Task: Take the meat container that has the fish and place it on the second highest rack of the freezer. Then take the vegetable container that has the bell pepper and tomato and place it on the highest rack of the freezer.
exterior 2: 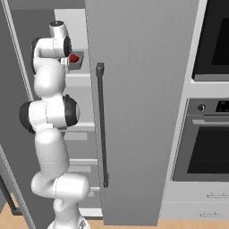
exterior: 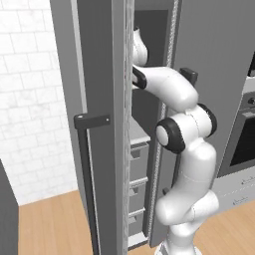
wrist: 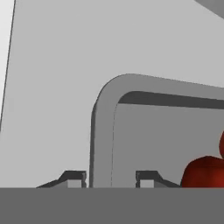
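A pale shelf [wrist: 52, 87] inside the freezer [exterior 2: 138, 112] is carrying the vegetable container [wrist: 166, 131], red pieces [wrist: 203, 173] sitting at its 4 o'clock corner. The tool [wrist: 107, 179] is straddling the container's rim, fingertips [wrist: 74, 178] spread, not pinching it.

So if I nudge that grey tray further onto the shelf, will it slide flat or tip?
The tray looks stiff, with a thick raised rim, so it would probably slide flat rather than flex. The round red piece inside sits loose and may roll. The gripper straddles the rim, so a push there might tilt it.
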Motion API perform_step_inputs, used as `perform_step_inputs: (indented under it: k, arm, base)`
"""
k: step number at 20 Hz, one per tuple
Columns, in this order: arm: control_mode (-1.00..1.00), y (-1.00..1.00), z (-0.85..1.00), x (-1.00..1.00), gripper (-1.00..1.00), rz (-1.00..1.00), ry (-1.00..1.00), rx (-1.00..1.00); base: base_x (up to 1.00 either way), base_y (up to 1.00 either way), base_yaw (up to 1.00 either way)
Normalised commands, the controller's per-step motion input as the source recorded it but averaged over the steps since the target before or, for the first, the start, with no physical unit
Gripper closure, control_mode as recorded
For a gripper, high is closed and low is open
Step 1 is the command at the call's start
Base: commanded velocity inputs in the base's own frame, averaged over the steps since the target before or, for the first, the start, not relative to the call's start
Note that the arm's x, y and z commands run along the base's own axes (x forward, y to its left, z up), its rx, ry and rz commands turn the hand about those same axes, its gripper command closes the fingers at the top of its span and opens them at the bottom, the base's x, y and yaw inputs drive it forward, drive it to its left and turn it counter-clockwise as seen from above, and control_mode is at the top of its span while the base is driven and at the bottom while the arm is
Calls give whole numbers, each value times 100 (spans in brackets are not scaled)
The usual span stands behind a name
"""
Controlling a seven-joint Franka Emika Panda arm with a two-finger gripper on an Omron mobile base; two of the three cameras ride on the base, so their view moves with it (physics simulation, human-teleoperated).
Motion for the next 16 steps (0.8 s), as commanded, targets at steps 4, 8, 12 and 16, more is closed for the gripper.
perform_step_inputs:
  k: [4,8,12,16]
  arm:
    - [-100,-1,-3,-12,-100,0,-2,0]
    - [-100,-17,-10,-44,-100,0,-14,0]
    - [-100,-27,-38,-47,-100,0,-17,0]
    - [-100,-27,-22,-63,-100,0,-19,0]
  base:
    - [0,0,0]
    - [0,0,0]
    - [0,0,0]
    - [0,0,0]
